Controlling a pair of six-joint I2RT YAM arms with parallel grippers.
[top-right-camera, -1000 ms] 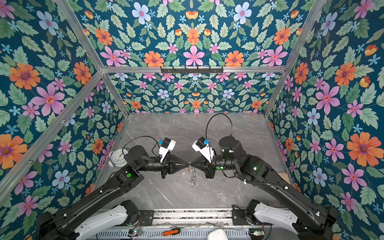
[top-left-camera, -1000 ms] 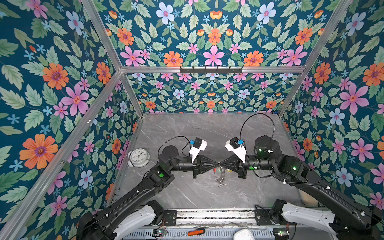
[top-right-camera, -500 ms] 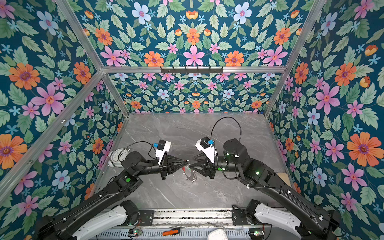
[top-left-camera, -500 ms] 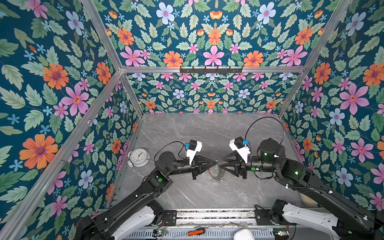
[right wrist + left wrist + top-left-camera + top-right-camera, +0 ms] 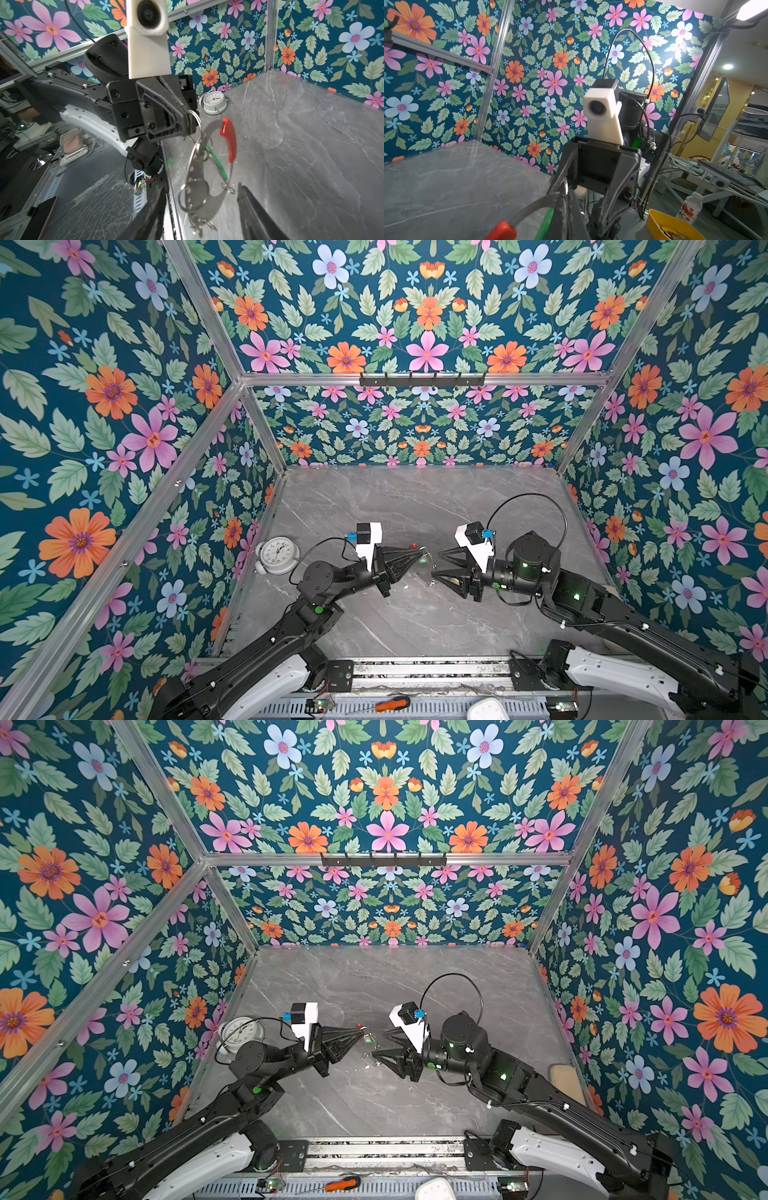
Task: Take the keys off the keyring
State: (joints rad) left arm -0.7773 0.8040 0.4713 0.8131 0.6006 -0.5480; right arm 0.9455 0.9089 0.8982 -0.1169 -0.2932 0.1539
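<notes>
The left pincer (image 5: 419,549) is pressed together on the keyring (image 5: 199,193), pinching it at one of the small wire rings near the top. That puts the hoop in the air above the worktop (image 5: 415,497), on the far side of that pincer from the clock (image 5: 276,556). The red section (image 5: 229,139) curves down the side toward the back of the table, and the green tag (image 5: 217,164) slants across the middle of the hoop.

The right pincer (image 5: 436,563) is spread, one finger on each side of the hoop's low end and touching nothing, as the right wrist view shows. Small metal pieces dangle below the hoop, probably the keys (image 5: 200,224), but they are too blurred to pick out one by one.

The step in hand looks like a fresh bite for the right side. To do it well, it should choose a single key or its own wire ring, not the broad grey band, or it will only tug against the left's hold. It should come in squarely and close low on the key's head, then work the small ring along the hoop toward its opening instead of pulling straight away from the clock. The left needs to hold firm, since the hoop hangs free and may well swing or twist at a touch.
</notes>
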